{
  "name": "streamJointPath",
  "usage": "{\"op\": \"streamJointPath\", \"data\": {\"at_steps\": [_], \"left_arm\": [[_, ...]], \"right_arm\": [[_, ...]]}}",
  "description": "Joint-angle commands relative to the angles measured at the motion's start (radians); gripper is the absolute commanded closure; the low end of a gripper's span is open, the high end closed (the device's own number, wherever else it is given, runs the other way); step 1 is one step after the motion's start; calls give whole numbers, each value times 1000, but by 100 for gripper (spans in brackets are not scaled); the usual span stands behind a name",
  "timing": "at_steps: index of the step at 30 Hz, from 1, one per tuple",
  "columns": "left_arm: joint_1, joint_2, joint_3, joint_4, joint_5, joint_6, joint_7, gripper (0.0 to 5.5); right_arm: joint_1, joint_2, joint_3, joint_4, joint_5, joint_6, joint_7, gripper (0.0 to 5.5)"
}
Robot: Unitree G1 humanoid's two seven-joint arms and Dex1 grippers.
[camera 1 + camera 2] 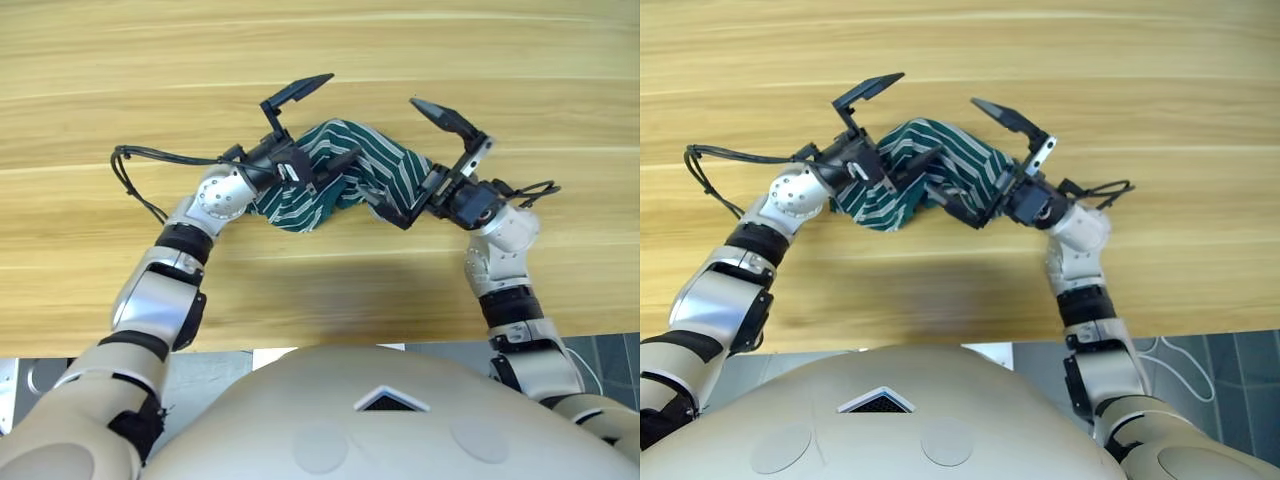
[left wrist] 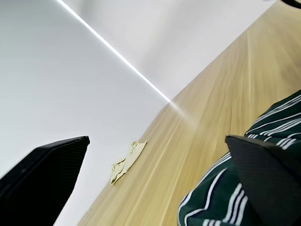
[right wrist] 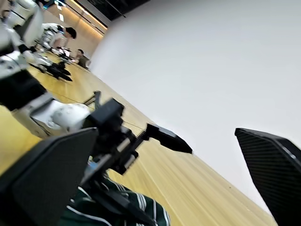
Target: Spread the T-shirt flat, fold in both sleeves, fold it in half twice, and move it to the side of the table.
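A dark green T-shirt [image 1: 345, 180] with thin white stripes is seen bunched into a crumpled heap on a pale wooden table [image 1: 320, 50]; it is not spread flat, and no sleeve can be told apart from the body. The heap lies around the middle of the table, between the two arms.

The left gripper [image 1: 335, 118] is placed at the left end of the heap, its claw held wide apart; one finger is raised clear above the table, while the other is pressed against the cloth. In the left wrist view the raised finger [image 2: 42, 174] is seen well apart from the lower finger [image 2: 268, 174], which is laid on striped cloth; bare wood is seen in the gap.

The right gripper [image 1: 400, 158] is set at the right end of the heap, likewise spread wide; its upper finger is lifted over the table and its lower finger is tucked at the shirt's edge. In the right wrist view, folds of the shirt are seen beside one finger [image 3: 47, 174]; nothing is clamped by either claw.

A black cable [image 1: 130, 170] is looped on the table beside the left arm; a small yellowish scrap [image 2: 126, 161] is seen at the table's far edge.
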Motion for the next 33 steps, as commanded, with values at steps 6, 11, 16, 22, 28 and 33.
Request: {"op": "streamJointPath", "data": {"at_steps": [6,11,16,22,28,33], "left_arm": [[106,201,-28,-299,-410,-9,-249,12],[154,337,47,-388,-576,90,-394,12],[185,401,61,-280,-367,123,-443,12],[179,421,21,-235,-114,159,-457,12],[212,449,9,-276,-97,185,-515,12],[122,463,-37,-168,205,281,-350,12]], "right_arm": [[-46,-163,-216,84,-331,10,-245,10],[-54,-261,-236,98,-621,65,-396,10],[-46,-299,-159,99,-784,107,-459,10],[-59,-325,-86,97,-942,186,-541,10],[-79,-354,-35,102,-994,231,-579,10],[-63,-375,5,67,-1002,248,-585,10]]}}
